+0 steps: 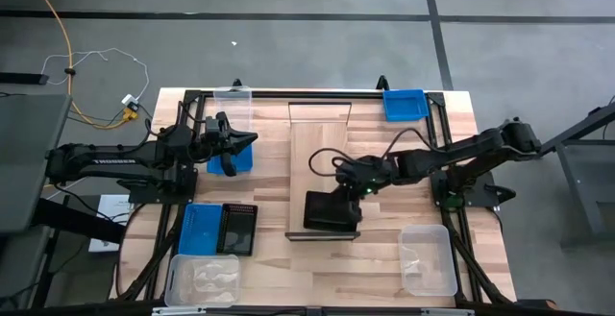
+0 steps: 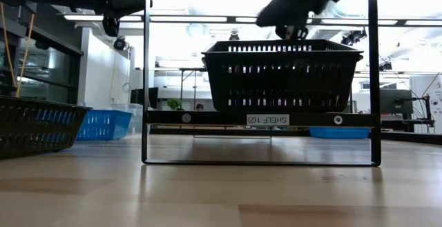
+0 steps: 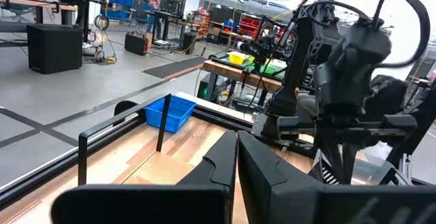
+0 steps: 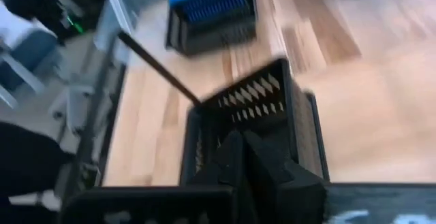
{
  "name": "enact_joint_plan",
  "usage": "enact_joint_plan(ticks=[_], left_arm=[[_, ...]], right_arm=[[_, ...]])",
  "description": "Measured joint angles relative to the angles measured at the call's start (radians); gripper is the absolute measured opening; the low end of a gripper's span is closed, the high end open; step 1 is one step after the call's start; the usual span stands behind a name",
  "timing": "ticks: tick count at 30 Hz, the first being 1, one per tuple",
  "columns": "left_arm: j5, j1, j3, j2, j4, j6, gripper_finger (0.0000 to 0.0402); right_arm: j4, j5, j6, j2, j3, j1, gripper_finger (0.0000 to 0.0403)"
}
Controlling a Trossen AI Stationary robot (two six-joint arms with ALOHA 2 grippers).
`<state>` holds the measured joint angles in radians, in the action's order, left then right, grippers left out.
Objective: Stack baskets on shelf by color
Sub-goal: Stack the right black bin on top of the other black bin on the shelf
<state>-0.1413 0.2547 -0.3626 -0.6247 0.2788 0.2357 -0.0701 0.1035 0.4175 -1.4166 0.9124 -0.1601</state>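
1. Risk: the black basket (image 1: 332, 210) sits at the near end of the shelf (image 1: 322, 138); a snagged finger could drag it off.
2. Right gripper (image 1: 353, 189) hangs over the basket's rim, fingers closed, apparently gripping nothing.
3. Left gripper (image 1: 231, 145) waits closed, empty, over a blue basket (image 1: 242, 159).

Two dark jointed arms (image 1: 115, 160) — black cables

Closed left hand (image 3: 235, 166), blue basket (image 3: 170, 112), right arm (image 3: 334, 81)
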Motion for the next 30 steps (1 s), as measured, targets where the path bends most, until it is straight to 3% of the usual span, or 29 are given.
enact_joint_plan(ticks=[21, 30], left_arm=[[0.000, 0.000, 0.000, 0.000, -0.044, 0.034, 0.0003], [-0.002, 0.000, 0.000, 0.000, -0.051, 0.034, 0.0003]], right_arm=[[-0.054, 0.079, -0.088, 0.027, -0.011, 0.128, 0.0000], [-0.280, -0.028, -0.025, 0.018, -0.012, 0.128, 0.0000]])
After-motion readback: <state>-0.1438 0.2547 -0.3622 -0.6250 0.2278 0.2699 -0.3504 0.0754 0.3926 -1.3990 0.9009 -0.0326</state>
